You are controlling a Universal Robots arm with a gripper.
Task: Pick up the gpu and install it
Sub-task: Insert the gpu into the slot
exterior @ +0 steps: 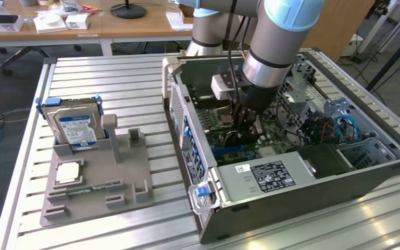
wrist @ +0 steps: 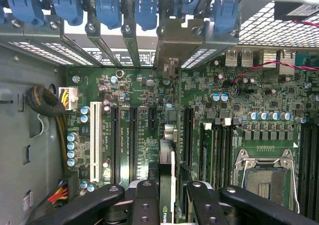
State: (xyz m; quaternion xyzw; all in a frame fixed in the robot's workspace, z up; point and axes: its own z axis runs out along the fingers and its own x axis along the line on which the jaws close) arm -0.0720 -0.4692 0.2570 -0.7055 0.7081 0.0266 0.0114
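**Nearly seated: gpu gripped and down inside the case**

Starting at the exterior view's left, the grey holder [exterior: 89,172] sits on the slatted metal surface [exterior: 102,83]. It carries the hard drive [exterior: 76,127] upright at the back and the memory stick [exterior: 85,188] lying low near the front.

To the right stands the open computer case [exterior: 311,192]. The arm [exterior: 276,41] drops steeply into it from above, wrist pointing straight down, so the gripper [exterior: 244,129] hangs just over the motherboard [wrist: 139,100].

In the wrist view the gpu [wrist: 167,180] stands on edge, clamped between the black fingers [wrist: 144,200]. The gripper is closed on the card. The card runs along the line of the expansion slots, and its metal end bracket [wrist: 174,38] sits up against the rear openings under the row of blue clips [wrist: 107,6]. The processor socket [wrist: 261,175] lies off to one side of the card.

The pickup looks done and the card appears lined up with a slot. I cannot tell whether its edge is fully pressed home. With the gripper clamped on it, I judge the install unfinished.
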